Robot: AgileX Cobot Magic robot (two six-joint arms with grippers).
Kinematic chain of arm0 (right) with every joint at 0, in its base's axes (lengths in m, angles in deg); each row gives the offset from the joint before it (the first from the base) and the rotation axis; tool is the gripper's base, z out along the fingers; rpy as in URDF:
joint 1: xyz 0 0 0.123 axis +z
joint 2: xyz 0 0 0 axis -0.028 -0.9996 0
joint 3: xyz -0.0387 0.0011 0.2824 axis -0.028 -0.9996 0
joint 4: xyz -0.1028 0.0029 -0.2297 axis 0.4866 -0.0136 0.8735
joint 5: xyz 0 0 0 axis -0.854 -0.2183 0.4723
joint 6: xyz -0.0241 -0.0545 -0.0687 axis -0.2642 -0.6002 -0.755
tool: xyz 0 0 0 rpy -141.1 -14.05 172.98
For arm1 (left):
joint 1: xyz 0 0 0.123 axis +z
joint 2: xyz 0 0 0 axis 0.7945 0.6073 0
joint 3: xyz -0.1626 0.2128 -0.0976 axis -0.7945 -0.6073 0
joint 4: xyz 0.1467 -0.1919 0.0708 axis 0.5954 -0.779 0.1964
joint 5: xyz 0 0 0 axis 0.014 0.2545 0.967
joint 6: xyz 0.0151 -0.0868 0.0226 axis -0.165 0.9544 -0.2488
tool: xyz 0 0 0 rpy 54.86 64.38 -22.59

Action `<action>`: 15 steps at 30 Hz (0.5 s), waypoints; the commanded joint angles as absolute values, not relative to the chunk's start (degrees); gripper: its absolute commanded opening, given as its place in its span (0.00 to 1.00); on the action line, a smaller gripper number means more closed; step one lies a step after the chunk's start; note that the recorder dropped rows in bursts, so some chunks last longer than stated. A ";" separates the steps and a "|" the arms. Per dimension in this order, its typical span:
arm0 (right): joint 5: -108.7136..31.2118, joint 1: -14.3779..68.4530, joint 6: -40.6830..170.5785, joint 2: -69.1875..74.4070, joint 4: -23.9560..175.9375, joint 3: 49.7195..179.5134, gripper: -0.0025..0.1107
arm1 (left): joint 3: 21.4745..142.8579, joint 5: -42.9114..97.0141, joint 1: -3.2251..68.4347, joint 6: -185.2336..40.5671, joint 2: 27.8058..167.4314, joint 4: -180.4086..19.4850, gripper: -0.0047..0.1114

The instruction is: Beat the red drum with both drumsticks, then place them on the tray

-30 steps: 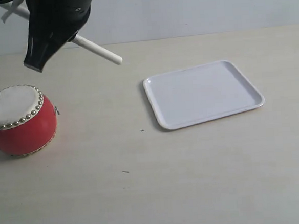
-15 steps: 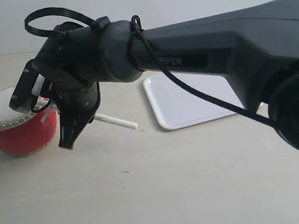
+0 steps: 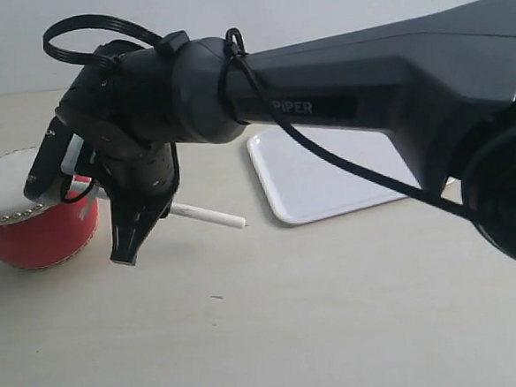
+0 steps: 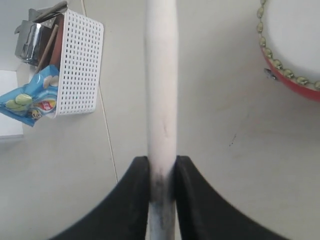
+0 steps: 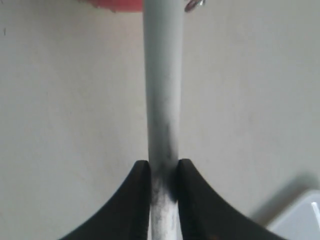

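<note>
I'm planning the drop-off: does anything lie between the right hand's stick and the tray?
Nothing visible does. The right hand grips the stick, and only bare table lies between it and the tray; the arm hides part of the tray.

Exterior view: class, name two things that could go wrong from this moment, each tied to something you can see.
1. The right gripper pinches its thin pale wooden drumstick only between narrow fingertips, and the left gripper pinches the second drumstick likewise; a hard beat could make either pivot or slip.
2. The right gripper hangs close beside the glossy red barrel drum; a swing might strike its side and shove the small drum away.
</note>
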State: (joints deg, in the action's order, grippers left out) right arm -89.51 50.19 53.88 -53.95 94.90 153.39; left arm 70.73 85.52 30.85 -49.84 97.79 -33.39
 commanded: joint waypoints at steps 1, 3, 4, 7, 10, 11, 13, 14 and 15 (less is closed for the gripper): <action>-85.76 50.27 56.21 -48.65 94.60 153.62 0.02 | 70.97 81.72 30.87 -52.77 97.97 -35.51 0.04; -85.48 50.27 57.39 -46.52 95.40 153.62 0.02 | 70.97 81.24 30.87 -56.59 99.41 -38.04 0.04; -85.48 50.27 58.26 -45.39 96.14 153.62 0.02 | 70.97 81.24 30.87 -57.46 100.64 -39.02 0.04; -85.48 50.27 60.13 -42.39 97.36 153.62 0.02 | 70.97 82.54 30.87 -57.73 105.43 -40.95 0.04; -85.48 50.27 62.21 -40.26 98.96 153.62 0.02 | 70.97 86.28 30.87 -57.73 110.49 -41.06 0.04; -85.48 50.27 62.52 -39.69 99.26 153.62 0.02 | 70.97 88.06 30.87 -58.19 112.20 -41.06 0.04; -85.48 50.27 62.87 -39.10 99.39 153.62 0.02 | 70.97 91.77 30.87 -59.46 114.94 -41.06 0.04; -85.48 50.27 62.87 -39.10 99.39 153.62 0.02 | 70.97 93.09 30.87 -59.93 116.28 -41.06 0.04; -85.48 50.27 62.87 -39.10 99.39 153.62 0.02 | 70.97 93.86 30.87 -60.31 117.38 -41.06 0.04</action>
